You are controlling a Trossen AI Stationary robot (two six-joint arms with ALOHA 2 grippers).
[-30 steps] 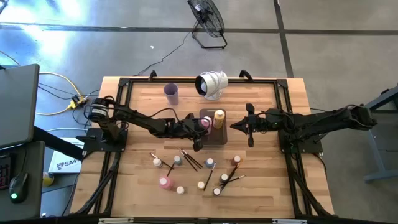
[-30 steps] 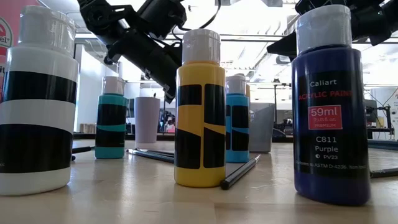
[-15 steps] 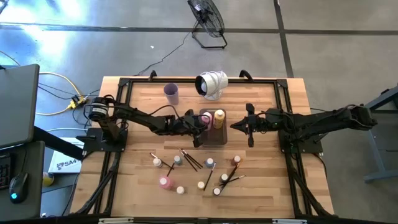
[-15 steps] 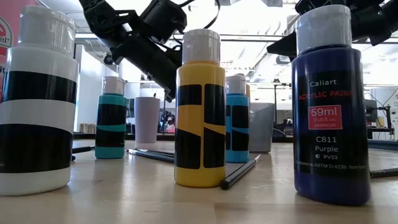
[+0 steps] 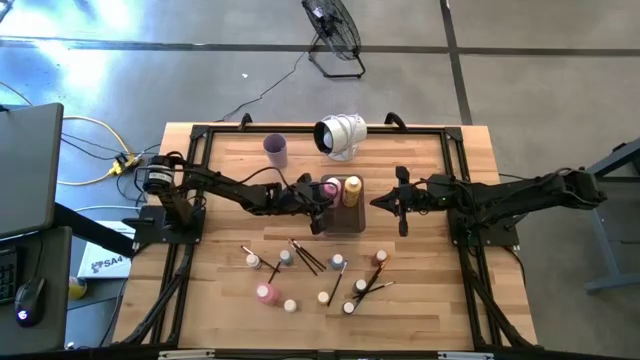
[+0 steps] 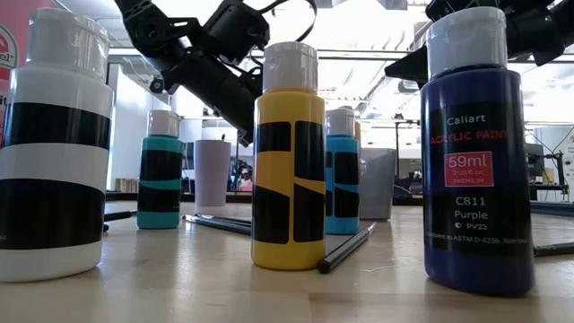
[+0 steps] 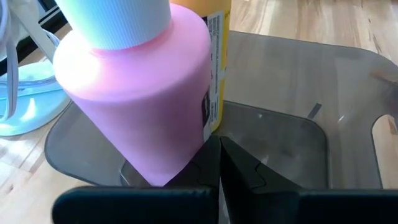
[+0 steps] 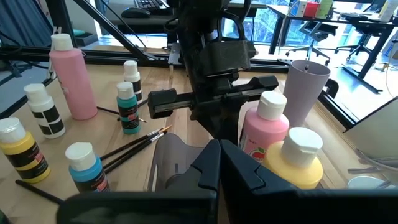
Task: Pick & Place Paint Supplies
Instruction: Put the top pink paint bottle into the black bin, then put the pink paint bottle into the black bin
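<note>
— Where do the big bottles sit?
— Pink bottle [image 5: 330, 189] and yellow bottle [image 5: 352, 188] stand side by side, white-capped.
— The rest?
— Small white-capped bottles [image 5: 285, 258] upright, another pink bottle [image 5: 265, 292] among them, paintbrushes [image 5: 306, 257] lying flat between.

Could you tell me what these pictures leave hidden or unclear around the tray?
- Pink bottle: base hidden behind the left gripper, left wrist view.
- Tray: floor mostly hidden by the right gripper, right wrist view.
- Paintbrushes: bristles too small, high view.
</note>
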